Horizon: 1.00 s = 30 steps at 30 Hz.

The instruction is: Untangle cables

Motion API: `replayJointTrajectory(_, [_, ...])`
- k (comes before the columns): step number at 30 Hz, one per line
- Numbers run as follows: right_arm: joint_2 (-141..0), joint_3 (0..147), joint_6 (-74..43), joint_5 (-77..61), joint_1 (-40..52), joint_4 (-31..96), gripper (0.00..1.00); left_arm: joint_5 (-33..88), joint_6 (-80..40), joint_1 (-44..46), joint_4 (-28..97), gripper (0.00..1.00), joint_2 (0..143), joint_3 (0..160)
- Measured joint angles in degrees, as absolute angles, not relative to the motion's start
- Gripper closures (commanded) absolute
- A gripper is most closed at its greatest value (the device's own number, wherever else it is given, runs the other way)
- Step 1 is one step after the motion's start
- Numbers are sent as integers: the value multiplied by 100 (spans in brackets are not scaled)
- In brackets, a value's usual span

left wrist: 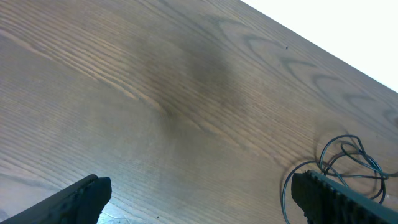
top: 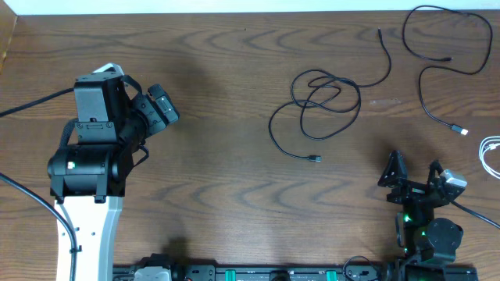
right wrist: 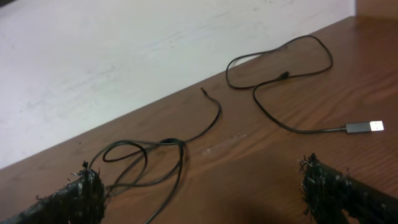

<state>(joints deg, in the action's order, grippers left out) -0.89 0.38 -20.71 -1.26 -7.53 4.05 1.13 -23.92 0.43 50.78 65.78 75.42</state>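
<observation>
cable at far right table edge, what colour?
White; thin looped cord, best seen in the overhead view.

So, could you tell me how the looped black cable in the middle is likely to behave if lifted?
Probably floppy: the looped black cable lies in loose overlapping curves, so it should sag from wherever it is pinched. Likely light, being thin. Its crossed loops may drag together, trailing the plug end across the table.

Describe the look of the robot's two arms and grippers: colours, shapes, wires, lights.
The left arm has blocky black joints on a white lower link, with black wires trailing off. The right arm is black with small green lights. The left gripper and right gripper have black fingers; the right's look rough-edged.
</observation>
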Motion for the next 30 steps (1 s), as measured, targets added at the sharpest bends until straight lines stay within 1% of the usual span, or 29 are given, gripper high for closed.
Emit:
replayJointTrajectory(9, [-84, 38, -1594, -104, -753, 405, 1, 113, -2392, 43, 5076, 0, 6578, 7542])
replayJointTrajectory(30, [-84, 38, -1481, -104, -753, 403, 1, 113, -2392, 43, 5076, 0, 6578, 7542])
